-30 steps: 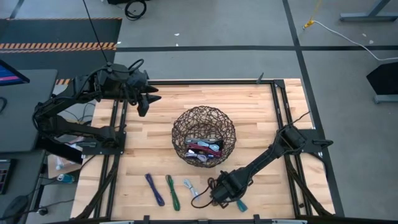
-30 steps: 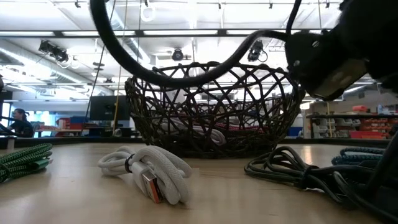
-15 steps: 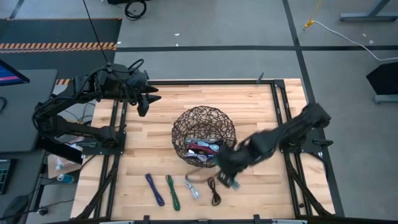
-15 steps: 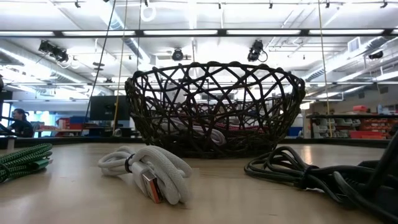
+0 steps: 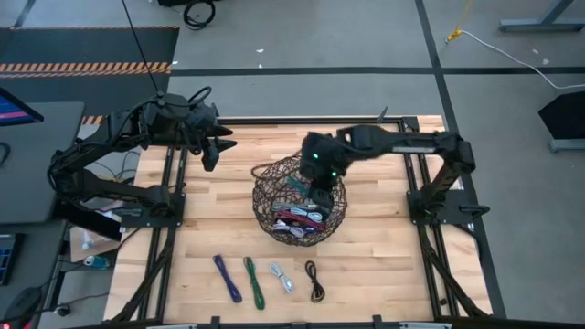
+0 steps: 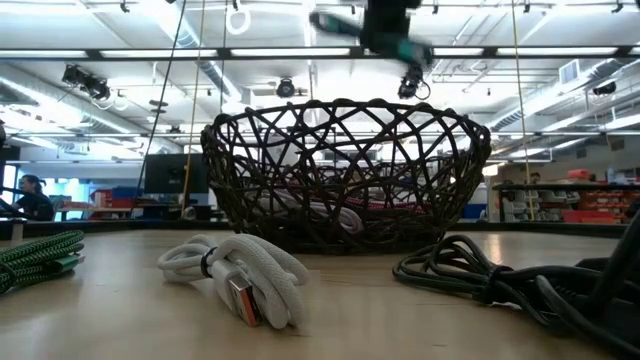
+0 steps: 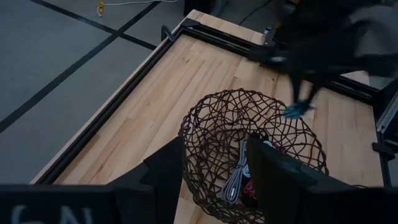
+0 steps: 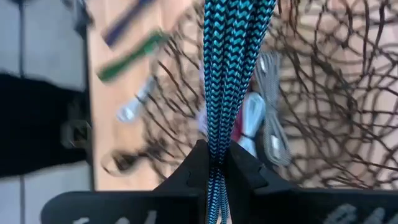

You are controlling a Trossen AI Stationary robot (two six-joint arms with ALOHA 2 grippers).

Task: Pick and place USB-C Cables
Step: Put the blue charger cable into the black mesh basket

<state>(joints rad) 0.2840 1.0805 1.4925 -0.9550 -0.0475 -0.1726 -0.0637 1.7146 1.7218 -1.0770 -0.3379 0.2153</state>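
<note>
A dark wire basket [image 5: 300, 199] stands mid-table with several cable bundles inside. My right gripper [image 5: 320, 189] hovers over its far-right rim, shut on a teal braided USB-C cable [image 8: 231, 56]. That cable also shows in the left wrist view [image 7: 297, 109] and high in the low view [image 6: 405, 48]. Purple [image 5: 227, 277], green [image 5: 253, 280], silvery [image 5: 281, 277] and black [image 5: 315, 280] cables lie flat near the front edge. My left gripper [image 5: 212, 153] waits open, raised over the table's far left. My right gripper pinches the teal cable's folded strands [image 8: 215, 158] between its two fingers, and the strands run on past the fingertips. The fingers slant down from the table's far right. The bundle is lifted clear and hangs over the basket's inside.
The basket's rim [image 6: 340, 108] rises well above the tabletop. A black frame [image 5: 413, 174] borders the wooden table. Bare wood lies to the right of the basket and along the far edge.
My right gripper has risen from the table's near right and swung toward the far edge, rolling as it went. It now hangs over the basket. The teal cable has gone with it, lifted clear of the table. The black cable has stayed on the table.
</note>
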